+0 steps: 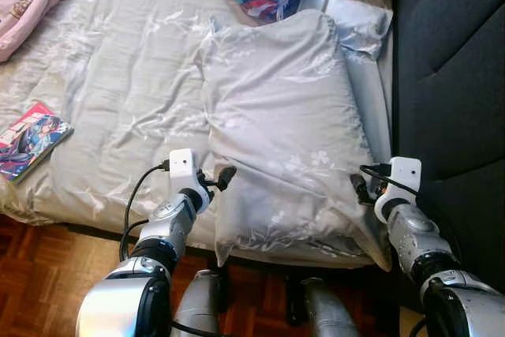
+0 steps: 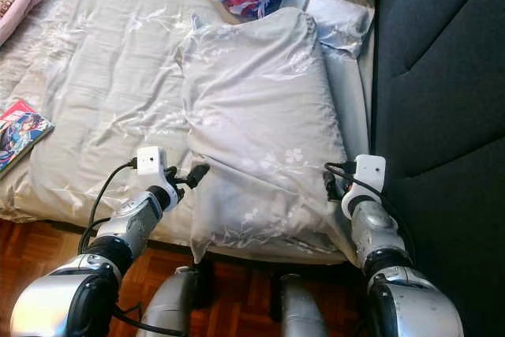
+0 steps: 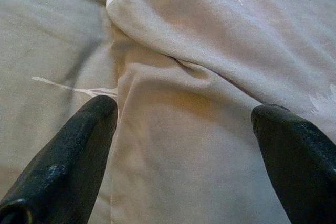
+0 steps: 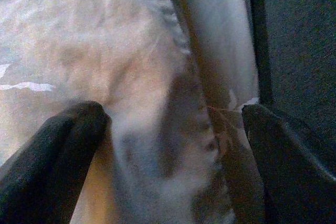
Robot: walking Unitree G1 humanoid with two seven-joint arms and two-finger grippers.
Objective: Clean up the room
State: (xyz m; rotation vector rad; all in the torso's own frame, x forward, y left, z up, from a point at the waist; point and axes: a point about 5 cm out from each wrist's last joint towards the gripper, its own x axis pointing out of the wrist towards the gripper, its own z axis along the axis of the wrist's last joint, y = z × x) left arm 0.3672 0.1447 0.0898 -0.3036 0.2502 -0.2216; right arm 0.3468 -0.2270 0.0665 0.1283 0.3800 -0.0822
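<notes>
Spread wide at the near corners of the grey pillow [image 1: 284, 132] on the bed [image 1: 118, 76]: left gripper [image 1: 223, 177], right gripper [image 1: 357, 187] (wrist views confirm both fingers parted). Beside the bed's left edge, a book [image 1: 28, 140].

Home bedroom, bed [image 1: 118, 76] with floral grey bedding, pillow [image 1: 284, 132], wood parquet floor [image 1: 39, 274]
</notes>
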